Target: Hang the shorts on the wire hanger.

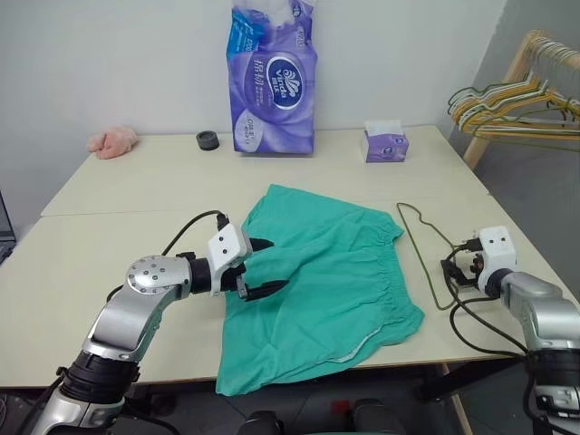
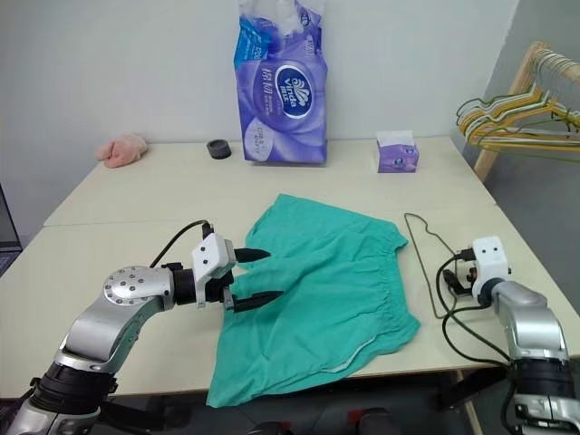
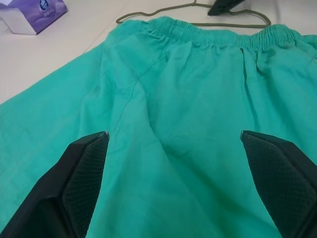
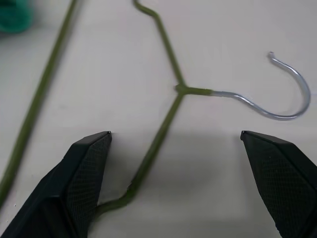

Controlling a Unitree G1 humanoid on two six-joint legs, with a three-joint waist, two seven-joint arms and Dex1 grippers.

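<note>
The teal-green shorts [image 1: 335, 281] lie spread flat near the front of the table, with the gathered waistband toward the right. My left gripper [image 1: 273, 265] hovers open over the shorts' left part, and nothing sits between its fingers [image 3: 84, 173]. The wire hanger [image 1: 410, 237], thin and olive, lies flat on the table just right of the waistband, its silver hook [image 4: 277, 111] on the bare tabletop. My right gripper [image 4: 176, 134] is open just above the hanger's neck [image 4: 166, 119], near the table's right edge, and is not gripping it.
A tall purple tissue pack [image 1: 275, 82], a small purple tissue box [image 1: 386, 143], a black roll [image 1: 207, 140] and a pink cloth lump [image 1: 112, 141] stand along the far side. A wooden rack with bunched hangers [image 1: 517, 100] stands beyond the right edge.
</note>
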